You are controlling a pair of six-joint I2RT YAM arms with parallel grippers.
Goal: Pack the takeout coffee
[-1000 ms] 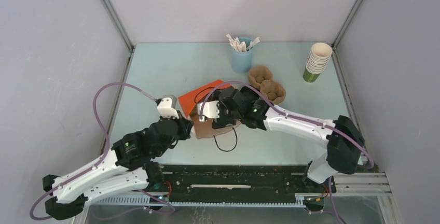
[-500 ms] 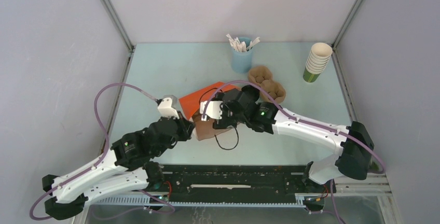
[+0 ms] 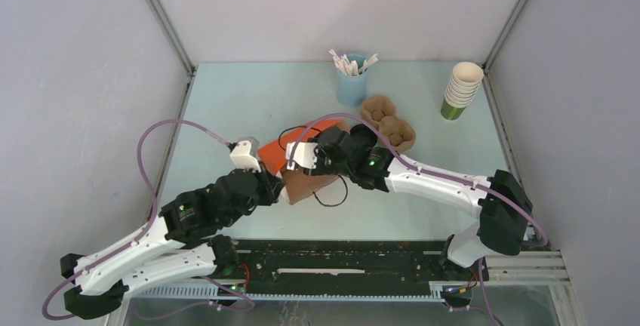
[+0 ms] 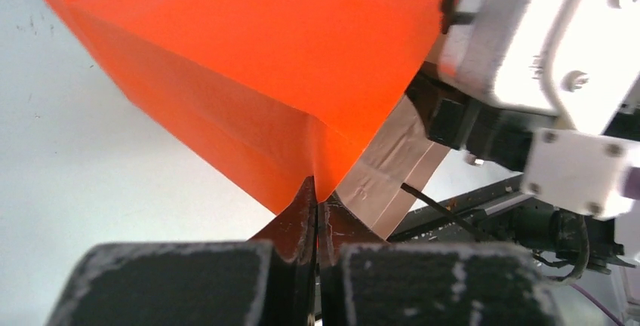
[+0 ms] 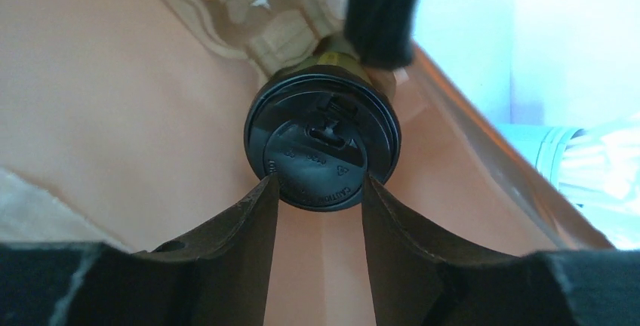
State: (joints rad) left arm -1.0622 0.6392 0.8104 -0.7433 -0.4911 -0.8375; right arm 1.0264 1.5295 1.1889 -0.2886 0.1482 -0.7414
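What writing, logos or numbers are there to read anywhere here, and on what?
Only one word here is clear enough to quote.
Lid of the takeout coffee: raised lettering curving along the rim, part of it reads "CAUTION".
Same lid: what looks like a small recycling triangle, with no number legible.
Orange bag, stack of cups, blue cup: no print shows.

Seen from above, the table [image 3: 249, 99] lies open from nine to twelve o'clock of the bag [image 3: 308, 184]. The blue cup of sticks [image 3: 352, 84] stands at one o'clock and the pulp carriers [image 3: 389, 130] at two (just beside the right arm [image 3: 438, 179]). The right arm bars three o'clock, the left arm [image 3: 204, 209] eight. Inside the bag, the takeout coffee [image 5: 322, 141] blocks the way ahead of the right gripper [image 5: 321, 190], with the bag walls close on both sides.
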